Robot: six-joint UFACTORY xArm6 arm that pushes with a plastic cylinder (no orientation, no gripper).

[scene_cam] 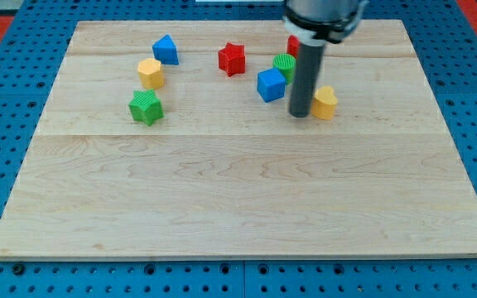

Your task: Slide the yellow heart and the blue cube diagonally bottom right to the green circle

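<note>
The yellow heart [325,102] lies right of centre near the view's top. My tip [300,113] stands just left of it, touching or nearly touching it. The blue cube [271,84] sits left of the rod. The green circle [284,65] lies just above and right of the blue cube, partly hidden by the rod.
A red block [292,45] shows behind the rod near the top edge. A red star [232,59] lies left of the green circle. At the upper left are a blue block [166,50], a yellow block [150,73] and a green block [146,107]. The wooden board [238,207] lies on a blue pegboard.
</note>
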